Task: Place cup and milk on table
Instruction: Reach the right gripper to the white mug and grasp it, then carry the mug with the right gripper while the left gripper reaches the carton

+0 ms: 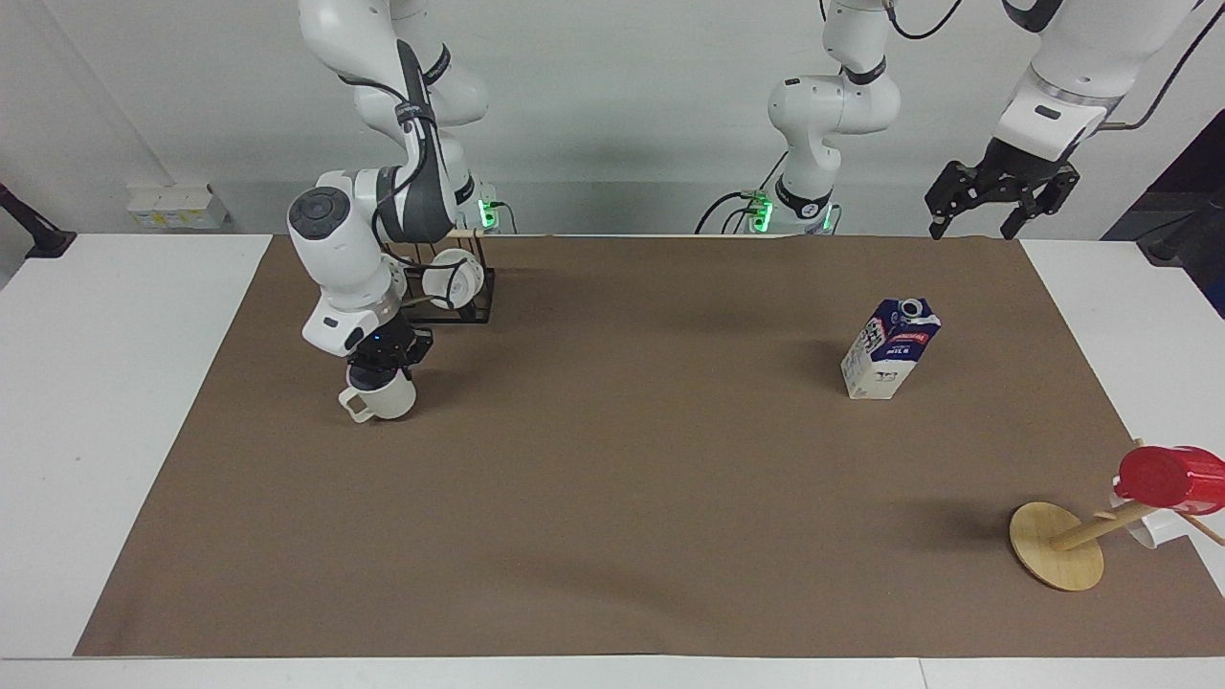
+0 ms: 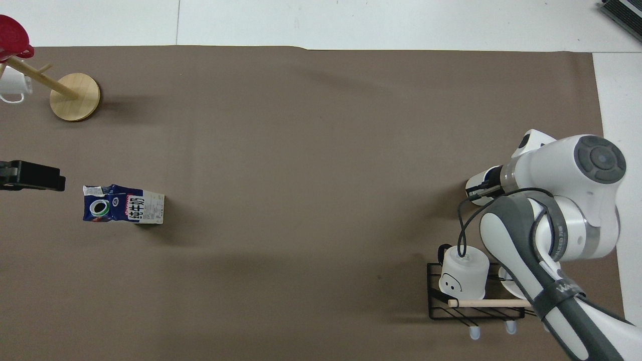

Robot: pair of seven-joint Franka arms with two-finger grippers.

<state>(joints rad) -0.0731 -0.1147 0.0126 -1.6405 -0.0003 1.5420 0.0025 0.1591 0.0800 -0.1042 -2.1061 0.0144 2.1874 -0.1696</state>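
The cream-beige cup (image 1: 381, 402) is on the brown sheet of the table (image 1: 612, 536), toward the right arm's end, its handle pointing toward that end too. My right gripper (image 1: 383, 368) reaches down into it and is shut on its rim. In the overhead view the arm hides most of the cup (image 2: 476, 180). The milk (image 1: 890, 349) stands upright on the sheet toward the left arm's end and also shows in the overhead view (image 2: 123, 210). My left gripper (image 1: 995, 201) is open and empty, up in the air over the sheet near the milk.
A black wire rack (image 1: 478, 306) holding a glossy white mug (image 1: 450, 280) stands nearer to the robots than the cup. A wooden mug tree (image 1: 1057, 545) with a red cup (image 1: 1163, 476) and a white mug (image 1: 1148, 531) stands farther from the robots than the milk.
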